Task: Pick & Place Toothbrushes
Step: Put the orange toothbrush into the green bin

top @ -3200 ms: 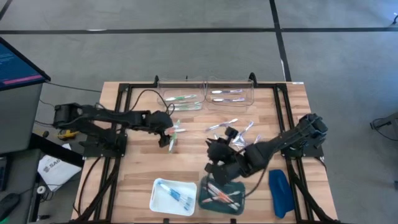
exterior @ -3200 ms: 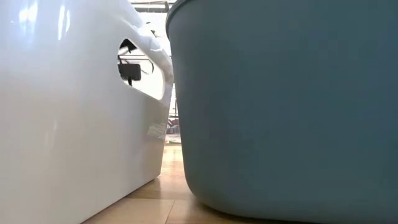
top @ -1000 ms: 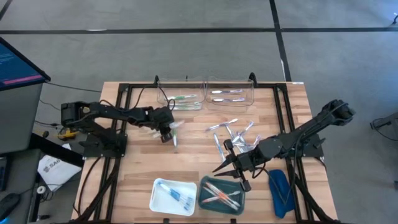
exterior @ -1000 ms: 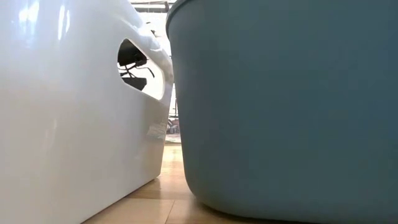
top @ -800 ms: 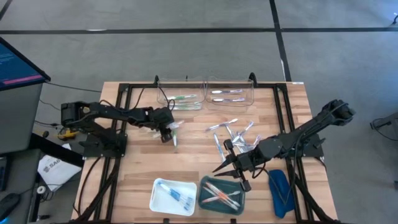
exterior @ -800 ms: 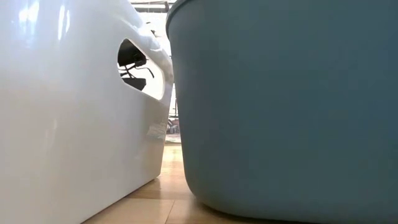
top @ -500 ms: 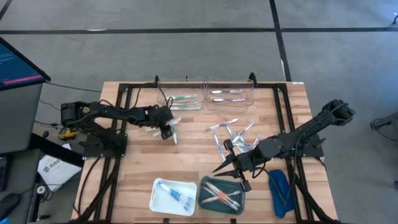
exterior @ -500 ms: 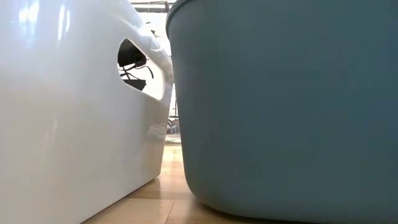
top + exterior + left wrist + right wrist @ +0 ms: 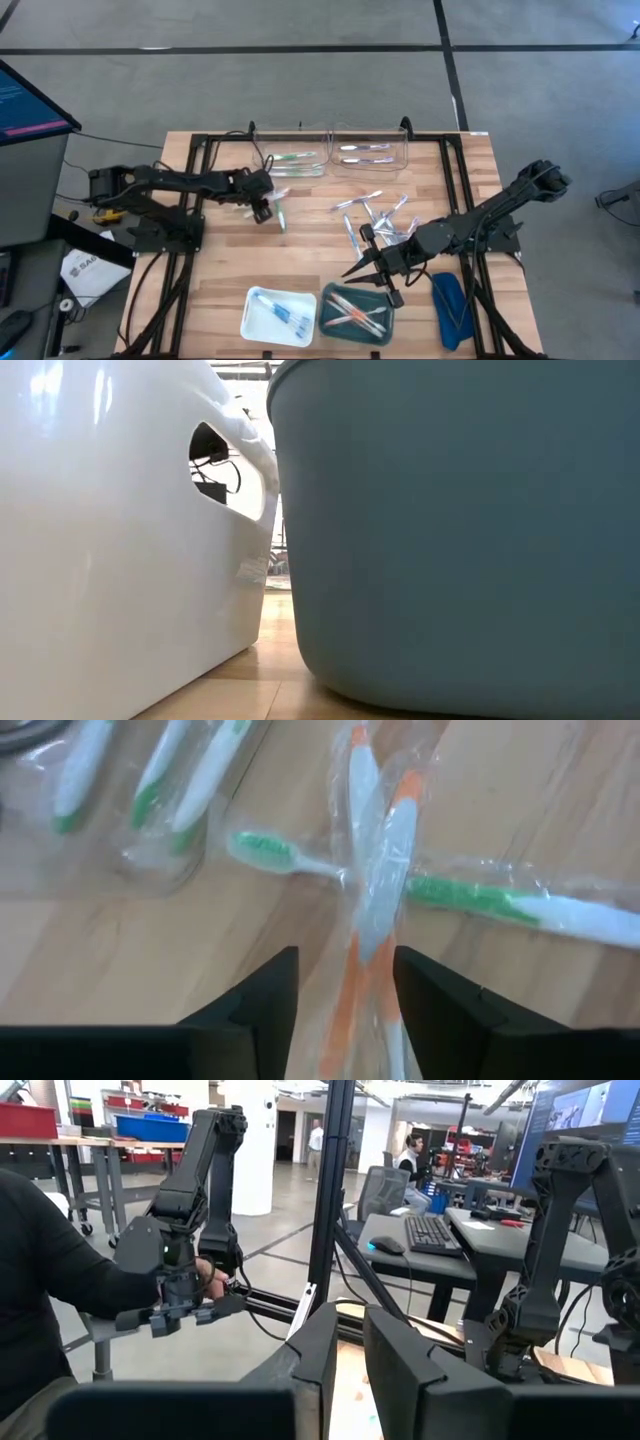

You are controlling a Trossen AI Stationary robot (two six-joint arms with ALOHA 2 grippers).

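The left gripper (image 9: 345, 1005) straddles a wrapped orange toothbrush (image 9: 375, 890) lying crossed over a green toothbrush (image 9: 470, 898) on the table (image 9: 220, 270); its fingers stand apart, not pinching. Farther right, the right gripper (image 9: 365, 270) hovers by the teal bin (image 9: 325, 318), nearly closed and empty.

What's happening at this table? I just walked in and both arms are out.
The robot is sorting toothbrushes. The left gripper hangs over a wrapped orange toothbrush that crosses a green toothbrush, fingers either side, near the clear bin. The right gripper waits shut by the teal tray. Loose toothbrushes remain on the table.
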